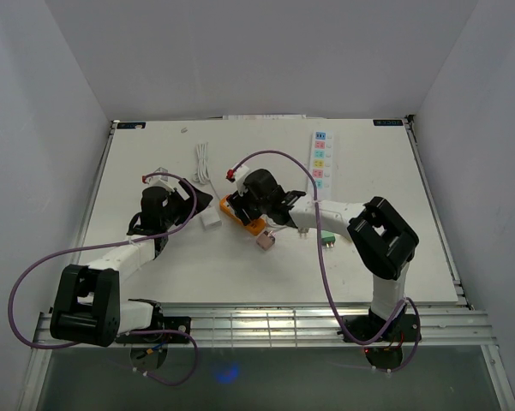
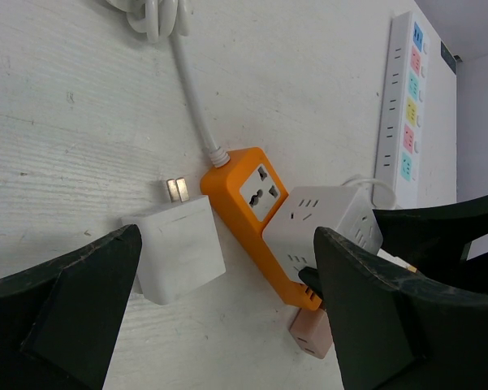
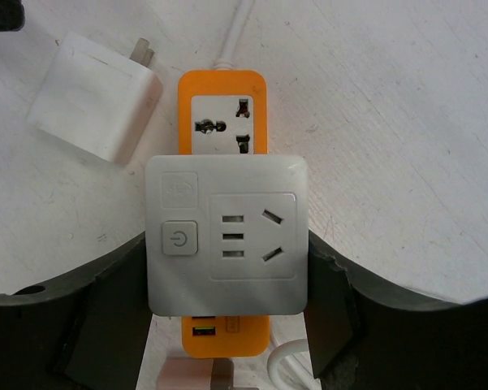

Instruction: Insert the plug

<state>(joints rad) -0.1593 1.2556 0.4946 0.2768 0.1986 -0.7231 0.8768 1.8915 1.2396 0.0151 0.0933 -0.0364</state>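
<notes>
My right gripper [image 3: 227, 272] is shut on a white cube socket adapter [image 3: 227, 236], one finger on each side. The cube sits on the middle of the orange power strip [image 3: 223, 114] and covers its middle socket; I cannot tell how deep its pins are. In the top view the right gripper [image 1: 255, 201] is over the orange strip [image 1: 242, 220] at mid-table. My left gripper [image 2: 227, 325] is open and empty, just left of the strip, with a white charger plug [image 2: 181, 248] lying between its fingers' line. The cube also shows in the left wrist view [image 2: 317, 223].
A long white power strip [image 1: 320, 160] with coloured sockets lies at the back right. A coiled white cable [image 1: 203, 163] lies behind the orange strip. A pink plug [image 1: 265, 242] sits just in front of the strip, a green plug [image 1: 327, 240] further right.
</notes>
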